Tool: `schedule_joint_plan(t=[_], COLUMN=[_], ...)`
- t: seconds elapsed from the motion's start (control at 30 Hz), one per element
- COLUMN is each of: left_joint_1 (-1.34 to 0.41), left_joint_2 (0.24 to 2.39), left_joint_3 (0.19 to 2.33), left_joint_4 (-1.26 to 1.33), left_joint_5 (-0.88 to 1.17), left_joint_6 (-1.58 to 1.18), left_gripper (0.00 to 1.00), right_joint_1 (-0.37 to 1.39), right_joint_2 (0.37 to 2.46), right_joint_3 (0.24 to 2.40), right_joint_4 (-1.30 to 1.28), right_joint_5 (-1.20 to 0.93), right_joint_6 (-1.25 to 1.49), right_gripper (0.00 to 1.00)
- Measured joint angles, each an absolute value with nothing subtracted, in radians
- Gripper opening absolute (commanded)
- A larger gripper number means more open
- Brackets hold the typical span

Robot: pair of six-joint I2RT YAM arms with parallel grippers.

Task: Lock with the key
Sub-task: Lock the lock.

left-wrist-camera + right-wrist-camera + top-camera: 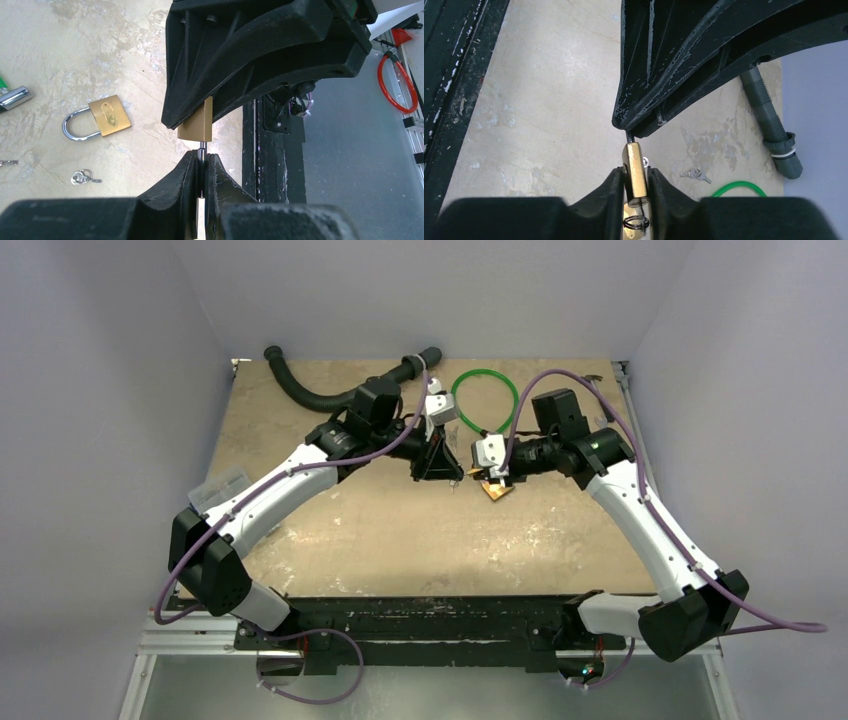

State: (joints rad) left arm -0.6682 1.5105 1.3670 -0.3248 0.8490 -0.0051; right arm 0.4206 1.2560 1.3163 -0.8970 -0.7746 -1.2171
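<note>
My right gripper (635, 172) is shut on the lock (635, 174), a small brass padlock held edge-on above the table. A dark key ring hangs under it. In the left wrist view the lock (196, 124) sticks out below the right gripper's black fingers. My left gripper (201, 159) is shut on the key (201, 146), whose thin silver shaft runs straight into the lock's bottom face. The key's shaft (628, 135) also shows just above the lock in the right wrist view. In the top view both grippers (447, 472) (483, 476) meet tip to tip at mid-table.
A second brass padlock (109, 116) with a closed silver shackle lies on the table, with loose keys (82, 176) near it. A green cable loop (485, 400) and a black ribbed hose (320, 392) lie at the back. A clear plastic box (215, 490) sits at the left edge.
</note>
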Motion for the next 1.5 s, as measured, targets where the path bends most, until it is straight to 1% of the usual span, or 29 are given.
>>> schedule_joint_plan(t=[0.1,0.13,0.17,0.2,0.27,0.3,0.37,0.43,0.53,0.7,0.83,0.97,1.1,1.3,1.5], left_joint_1=[-0.670,-0.670,-0.670,-0.670,-0.669,-0.667,-0.654,-0.629,-0.589,-0.530,-0.497,-0.487,-0.490,-0.498,-0.531], left_joint_2=[1.510,1.510,1.510,1.510,1.510,1.510,1.509,1.505,1.495,1.442,1.386,1.343,1.343,1.372,1.418], left_joint_3=[1.367,1.367,1.367,1.367,1.367,1.367,1.367,1.367,1.368,1.368,1.360,1.346,1.338,1.326,1.326], left_joint_4=[-0.332,-0.334,-0.337,-0.339,-0.342,-0.342,-0.342,-0.349,-0.357,-0.355,-0.301,-0.239,-0.206,-0.197,-0.264], left_joint_5=[0.849,0.850,0.850,0.850,0.852,0.855,0.860,0.864,0.864,0.860,0.842,0.827,0.820,0.798,0.731], left_joint_6=[0.012,0.017,0.021,0.023,0.028,0.028,0.028,0.019,0.015,-0.008,-0.044,-0.064,-0.079,-0.094,-0.047], left_gripper=[0.00,0.00,0.00,0.03,0.18,0.31,0.51,0.62,0.67,0.68,0.68,0.71,0.71,0.61,0.54], right_joint_1=[0.424,0.426,0.426,0.426,0.427,0.427,0.428,0.429,0.429,0.430,0.430,0.430,0.432,0.443,0.454], right_joint_2=[1.256,1.257,1.258,1.258,1.258,1.258,1.258,1.258,1.258,1.256,1.256,1.256,1.256,1.256,1.254], right_joint_3=[1.316,1.316,1.316,1.316,1.316,1.316,1.311,1.305,1.291,1.256,1.246,1.246,1.245,1.245,1.245], right_joint_4=[-0.893,-0.891,-0.890,-0.890,-0.890,-0.888,-0.875,-0.853,-0.810,-0.731,-0.692,-0.651,-0.624,-0.602,-0.570], right_joint_5=[-0.770,-0.768,-0.766,-0.765,-0.765,-0.765,-0.769,-0.769,-0.770,-0.779,-0.800,-0.823,-0.834,-0.843,-0.853], right_joint_6=[-1.193,-1.189,-1.180,-1.172,-1.156,-1.143,-1.113,-1.077,-1.017,-0.908,-0.825,-0.760,-0.720,-0.687,-0.665], right_gripper=[0.02,0.00,0.00,0.00,0.00,0.00,0.00,0.00,0.00,0.00,0.00,0.00,0.00,0.00,0.00])
